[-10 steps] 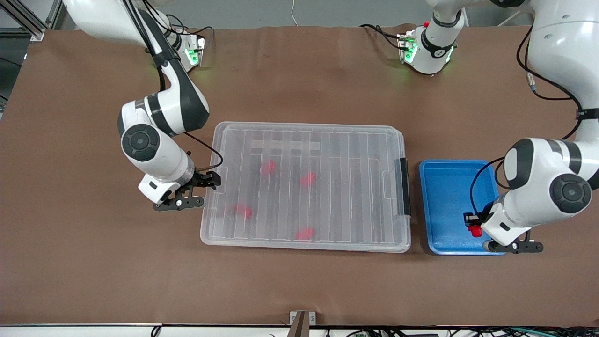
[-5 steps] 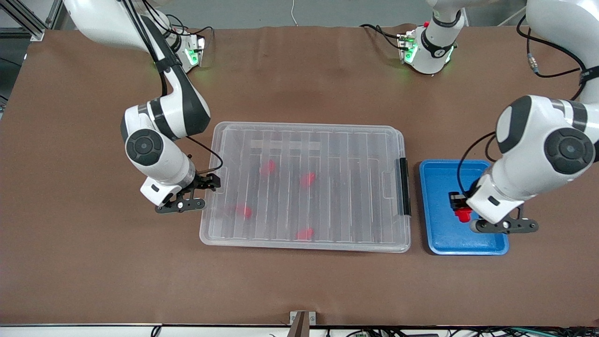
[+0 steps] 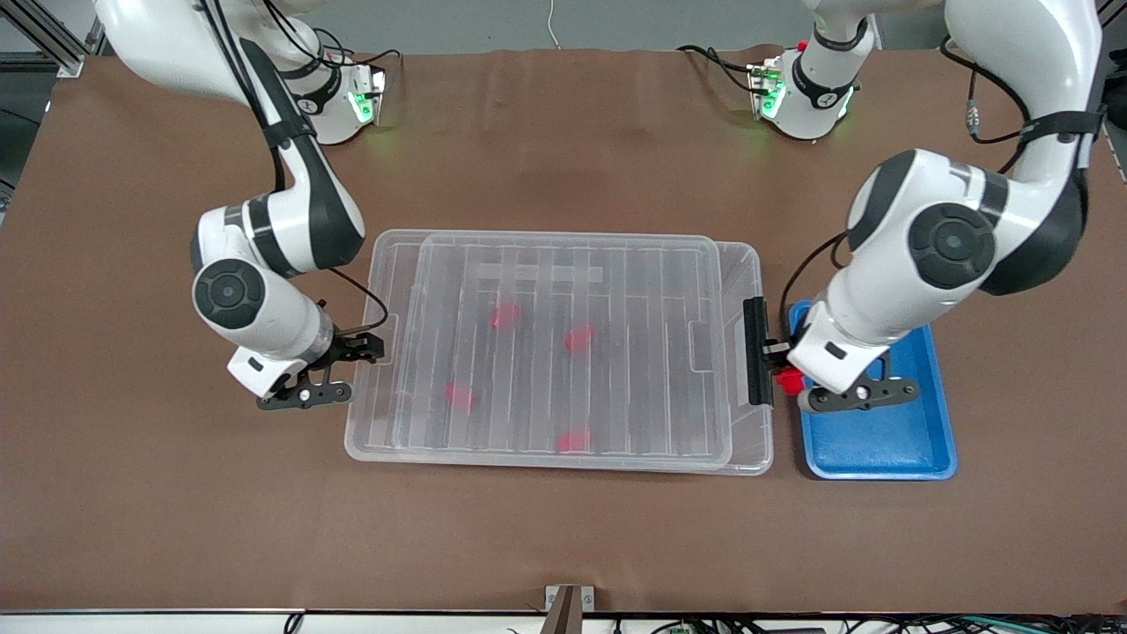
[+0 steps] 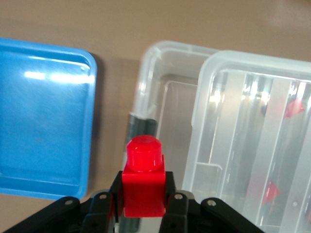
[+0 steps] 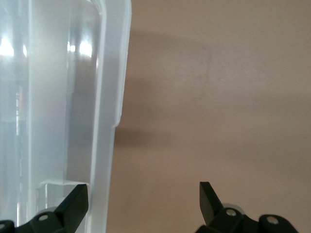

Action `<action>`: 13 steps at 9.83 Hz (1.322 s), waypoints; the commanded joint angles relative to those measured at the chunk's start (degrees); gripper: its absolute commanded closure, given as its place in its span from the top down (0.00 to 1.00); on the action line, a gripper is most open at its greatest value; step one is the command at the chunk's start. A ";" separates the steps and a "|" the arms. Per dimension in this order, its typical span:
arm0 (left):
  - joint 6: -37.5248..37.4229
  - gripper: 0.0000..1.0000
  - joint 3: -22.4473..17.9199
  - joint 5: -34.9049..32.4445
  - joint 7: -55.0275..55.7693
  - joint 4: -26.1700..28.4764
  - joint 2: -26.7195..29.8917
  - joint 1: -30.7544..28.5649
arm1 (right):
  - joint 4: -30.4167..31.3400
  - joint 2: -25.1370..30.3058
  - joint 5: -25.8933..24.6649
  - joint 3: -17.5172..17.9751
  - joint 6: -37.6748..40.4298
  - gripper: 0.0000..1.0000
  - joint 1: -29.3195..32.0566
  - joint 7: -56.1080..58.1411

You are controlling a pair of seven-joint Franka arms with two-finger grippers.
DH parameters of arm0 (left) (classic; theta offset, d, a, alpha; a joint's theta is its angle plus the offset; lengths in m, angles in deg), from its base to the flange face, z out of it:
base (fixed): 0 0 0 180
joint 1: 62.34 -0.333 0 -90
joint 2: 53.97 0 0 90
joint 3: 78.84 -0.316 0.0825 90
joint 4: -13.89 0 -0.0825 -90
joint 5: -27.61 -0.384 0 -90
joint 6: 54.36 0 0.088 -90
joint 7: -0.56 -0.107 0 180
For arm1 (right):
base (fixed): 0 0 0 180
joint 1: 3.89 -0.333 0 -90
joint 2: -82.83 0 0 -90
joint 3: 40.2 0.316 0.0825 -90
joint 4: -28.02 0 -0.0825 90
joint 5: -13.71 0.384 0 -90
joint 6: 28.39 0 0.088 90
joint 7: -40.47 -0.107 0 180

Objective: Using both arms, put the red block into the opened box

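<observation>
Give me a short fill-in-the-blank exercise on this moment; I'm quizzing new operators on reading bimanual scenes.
1. The left gripper is shut on a red ____.
2. The tray beside the clear box is coloured ____.
3. The right gripper is open, with one finger at the edge of the translucent ____, toward the right arm's end of the table.
4. Inside the box lie ____ more red blocks.

Missing words: block; blue; lid; four
</observation>
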 commanded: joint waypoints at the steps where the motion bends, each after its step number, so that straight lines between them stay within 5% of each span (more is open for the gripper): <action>1: 0.15 0.00 0.01 -1.01 3.18 0.87 -2.59 1.46 | 0.44 1.23 -1.36 0.33 1.62 1.00 4.09 3.86; 9: 4.45 0.00 -0.08 -1.09 3.27 1.66 -10.85 6.47 | -0.26 1.32 -1.54 0.25 2.33 1.00 12.28 15.91; 13: 11.57 0.00 -0.43 -3.79 3.62 6.75 -13.67 7.78 | -2.01 1.32 -1.19 0.33 2.51 1.00 12.55 15.49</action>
